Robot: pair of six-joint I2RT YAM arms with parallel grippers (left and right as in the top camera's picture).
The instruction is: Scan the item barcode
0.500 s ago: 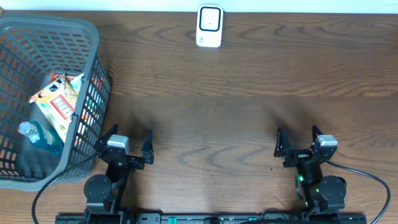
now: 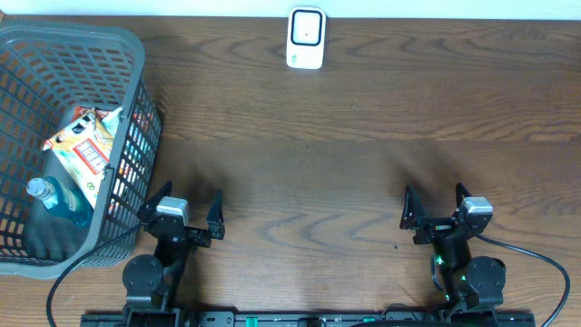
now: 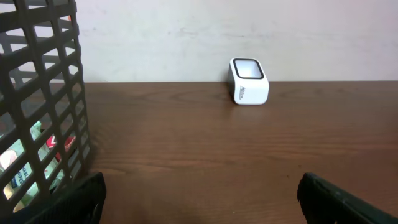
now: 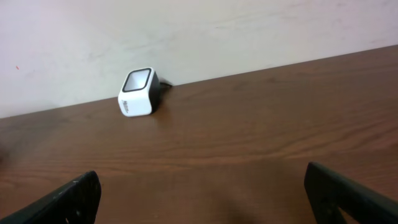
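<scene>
A white barcode scanner [image 2: 306, 38] with a dark-framed window stands at the table's far edge; it also shows in the left wrist view as the scanner [image 3: 249, 81] and in the right wrist view as the scanner [image 4: 138, 93]. A grey mesh basket [image 2: 136, 54] at the left holds a colourful snack bag [image 2: 82, 150] and a blue bottle [image 2: 54, 200]. My left gripper [image 2: 189, 212] is open near the front edge, beside the basket, holding nothing. My right gripper [image 2: 434, 204] is open at the front right, also with nothing in it.
The basket wall [image 3: 37, 106] fills the left of the left wrist view, close to my left fingers. A black cable [image 2: 536, 259] loops from the right gripper. The wooden table [image 2: 363, 173] lies between the grippers and the scanner.
</scene>
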